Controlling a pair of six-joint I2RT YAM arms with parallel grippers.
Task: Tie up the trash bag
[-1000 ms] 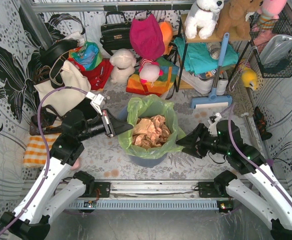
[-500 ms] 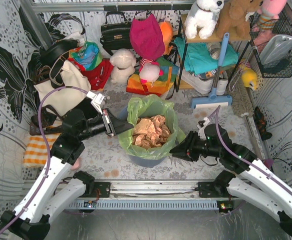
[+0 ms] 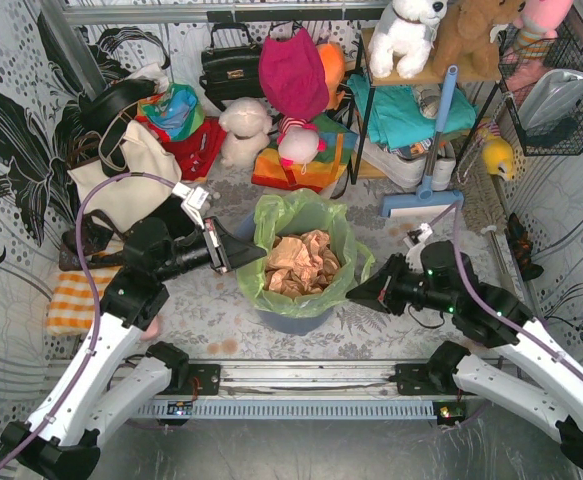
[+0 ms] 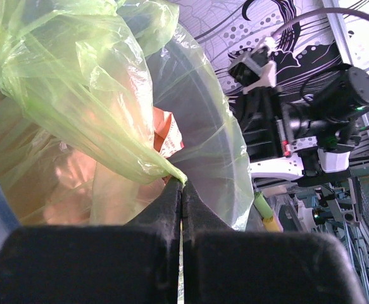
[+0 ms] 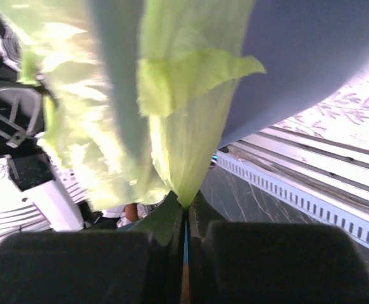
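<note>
The trash bag (image 3: 301,222) is thin light-green plastic lining a round blue-grey bin (image 3: 293,322), with crumpled brown paper (image 3: 299,263) inside. My left gripper (image 3: 254,256) is shut on the bag's left rim; in the left wrist view the green film (image 4: 102,95) runs into the pinched fingertips of that gripper (image 4: 182,185). My right gripper (image 3: 355,291) is shut on the bag's overhanging right edge. The right wrist view shows a stretched fold of the bag (image 5: 190,133) ending between the closed tips of that gripper (image 5: 185,208), beside the bin wall (image 5: 311,57).
A cream tote bag (image 3: 131,175) stands at the back left, an orange striped cloth (image 3: 71,300) at the left. Plush toys, handbags and a shelf rack (image 3: 411,110) crowd the back. A blue-handled squeegee (image 3: 426,175) leans at the back right. A metal rail (image 3: 301,385) runs along the near edge.
My right gripper moved in to the bag's right edge and closed on it. The left gripper kept its hold on the left rim.
</note>
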